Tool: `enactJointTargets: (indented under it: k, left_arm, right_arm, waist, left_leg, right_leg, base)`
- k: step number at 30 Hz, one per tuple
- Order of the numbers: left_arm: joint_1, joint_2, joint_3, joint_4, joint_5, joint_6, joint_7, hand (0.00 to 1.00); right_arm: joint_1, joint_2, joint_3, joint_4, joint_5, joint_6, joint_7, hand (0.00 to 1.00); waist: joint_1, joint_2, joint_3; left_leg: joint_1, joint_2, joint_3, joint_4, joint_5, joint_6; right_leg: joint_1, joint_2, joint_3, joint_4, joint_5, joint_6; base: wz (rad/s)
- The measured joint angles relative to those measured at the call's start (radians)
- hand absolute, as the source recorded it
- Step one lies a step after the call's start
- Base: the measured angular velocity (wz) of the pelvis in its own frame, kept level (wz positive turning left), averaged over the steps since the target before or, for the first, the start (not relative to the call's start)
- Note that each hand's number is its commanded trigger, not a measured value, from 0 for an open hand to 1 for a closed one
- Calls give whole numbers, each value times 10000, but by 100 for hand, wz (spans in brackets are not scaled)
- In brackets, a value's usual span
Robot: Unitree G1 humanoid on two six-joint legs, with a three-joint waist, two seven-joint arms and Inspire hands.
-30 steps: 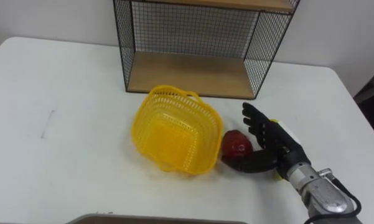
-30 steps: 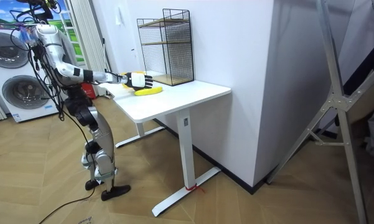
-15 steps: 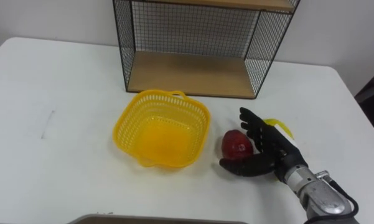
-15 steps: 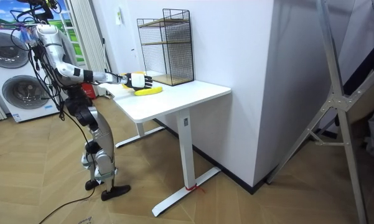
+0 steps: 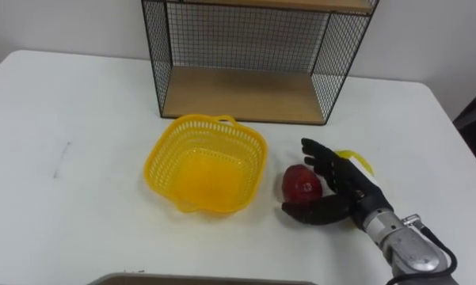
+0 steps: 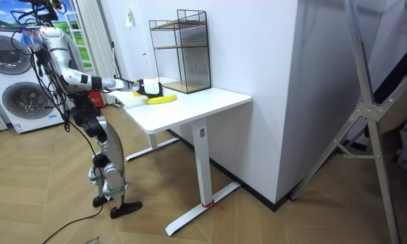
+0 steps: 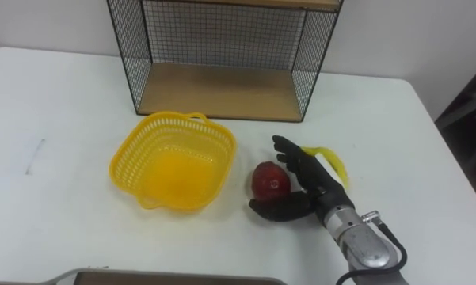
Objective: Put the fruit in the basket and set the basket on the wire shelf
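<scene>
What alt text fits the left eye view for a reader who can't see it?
The robot's open right hand is beside a red fruit on a white table, thumb in front of it. An empty yellow basket sits left of the fruit, a banana lies behind the hand, and a wire shelf stands at the back.

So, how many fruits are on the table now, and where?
2. A red apple lies right of the yellow basket, between the right hand's thumb and fingers. A banana lies behind that hand, mostly hidden. The basket is empty.
</scene>
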Motion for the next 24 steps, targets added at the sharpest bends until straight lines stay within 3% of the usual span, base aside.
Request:
enactJointTargets:
  k: [4, 8, 13, 21, 24]
  left_arm:
    - [-18, 5, -4, 15, -28, 0, 1, 0]
    - [-113, 14, 0, 13, -18, 1, 1, 0]
    - [-152, 58, 0, 9, -18, 0, 0, 0]
    - [-172, 66, -12, 30, -23, -1, 1, 0]
    - [-166, 70, -15, 57, -24, -1, 2, 0]
  right_arm:
    - [-84, -9, 26, -5, -1644, -64, -122, 100]
    - [-149, -7, 31, 25, -2416, -85, -165, 100]
    - [-183, -1, 44, 24, -2980, -131, -210, 100]
    - [-168, 0, 89, 62, -2856, -173, -323, 100]
    - [-132, -6, 83, 203, -2071, -171, -413, 100]
  waist:
    - [19, -74, -30]
    - [24, -214, 12]
    - [28, -233, 14]
    - [19, -220, 26]
    - [5, -220, 32]
  left_leg:
    - [126, 0, -25, 30, 1, 0]
    - [161, -8, -31, 35, 1, 0]
    - [152, -19, -39, -10, -1, 3]
    - [157, -13, -48, -34, -2, 4]
    - [157, -10, -39, -65, -3, 5]
  right_leg:
    - [168, 2, -17, -77, -1, 2]
    - [261, 6, -4, -152, 16, 31]
    - [281, 1, -4, -158, 35, 55]
    - [280, 14, 23, -158, 39, 49]
    - [279, 13, -5, -181, 39, 51]
  base:
    - [2]
    - [3]
    - [0]
    - [0]
    - [0]
